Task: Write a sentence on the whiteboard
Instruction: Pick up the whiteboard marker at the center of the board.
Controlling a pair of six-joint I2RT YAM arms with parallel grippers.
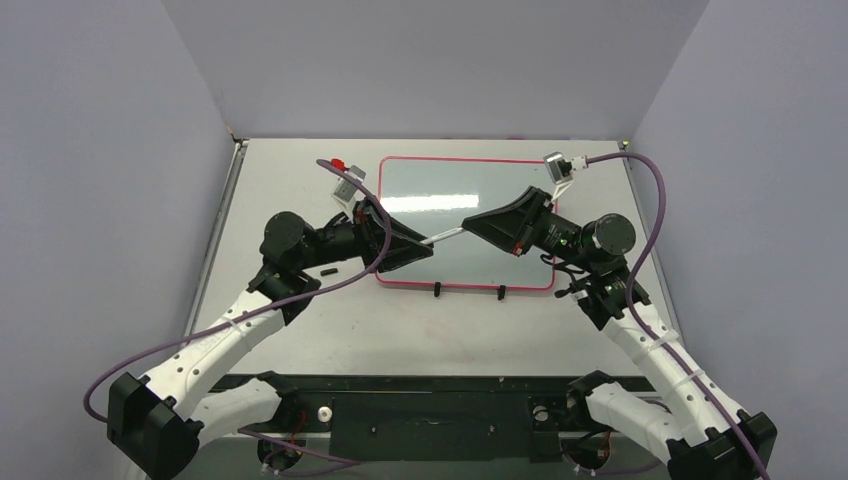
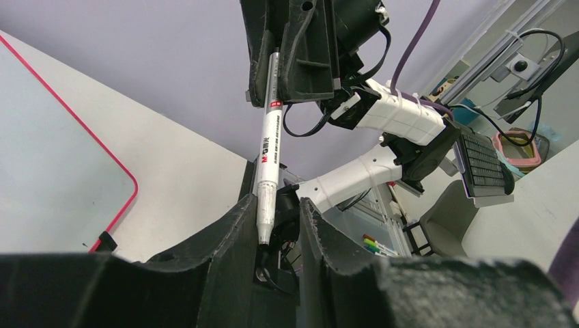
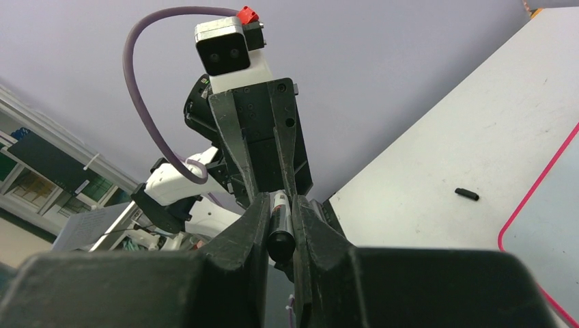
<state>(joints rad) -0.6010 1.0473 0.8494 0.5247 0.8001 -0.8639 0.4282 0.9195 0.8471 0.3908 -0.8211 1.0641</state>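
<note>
The glossy, red-rimmed whiteboard (image 1: 440,185) lies flat on the matte worktop (image 1: 300,330), long axis left-right. Above it the right tool (image 3: 280,205) clamps a slim white marker (image 2: 270,137), the left tool (image 2: 273,212) half-open around its end.

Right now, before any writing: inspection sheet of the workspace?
Surface: grey table, nothing spilled.
Job's things: whiteboard flat on the table, no writing seen; marker held in the air above it.
Clutter: small black piece left of the board.
Grippers: right gripper shut on marker; left gripper open, jaws either side of its other end.
Cables: purple cables loop from both wrists.
Surroundings: plain walls.
</note>
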